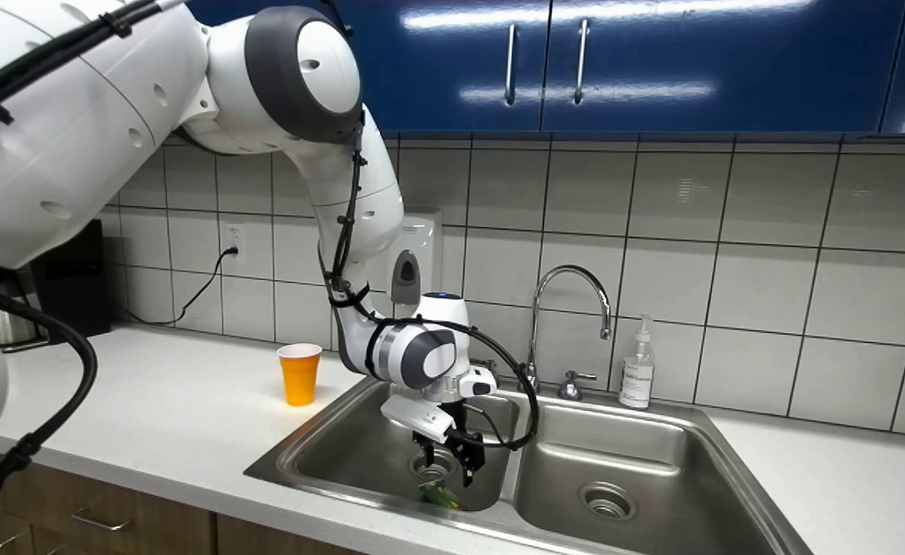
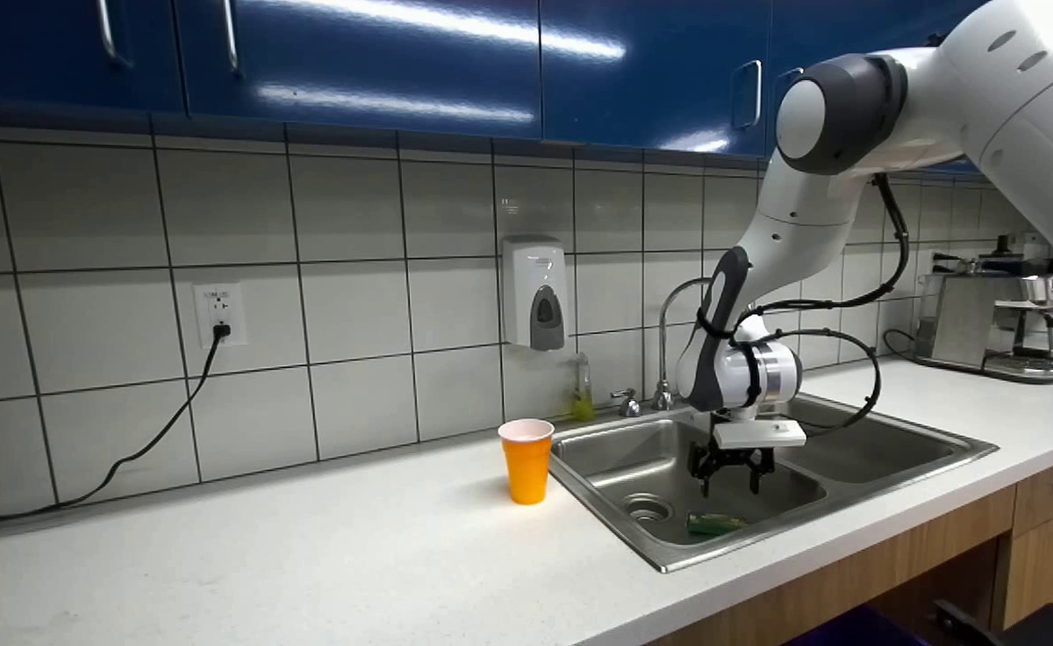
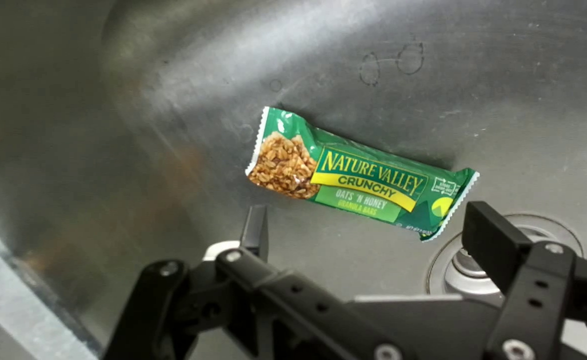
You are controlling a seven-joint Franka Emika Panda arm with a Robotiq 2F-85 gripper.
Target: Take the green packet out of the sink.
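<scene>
The green packet [image 3: 363, 175] is a granola bar wrapper with white crimped ends. It lies flat on the floor of the steel sink [image 1: 267, 469], near the front wall, in the basin closer to the cup. It also shows small in both exterior views [image 1: 439, 496] [image 2: 713, 524]. The sink rim shows in an exterior view [image 2: 643, 544]. My black gripper [image 3: 366, 225] points down into that basin [image 1: 448, 467] [image 2: 729, 483]. Its fingers are wide apart with nothing between them. In the wrist view the packet lies just beyond the fingertips, apart from them.
A drain [image 3: 468, 270] sits beside the packet. The faucet [image 1: 536, 331] rises behind the sink, with a soap bottle [image 1: 637, 378] nearby. An orange cup [image 2: 526, 462] stands on the counter beside the sink. A divider [image 1: 513, 486] separates the second basin [image 1: 699, 501].
</scene>
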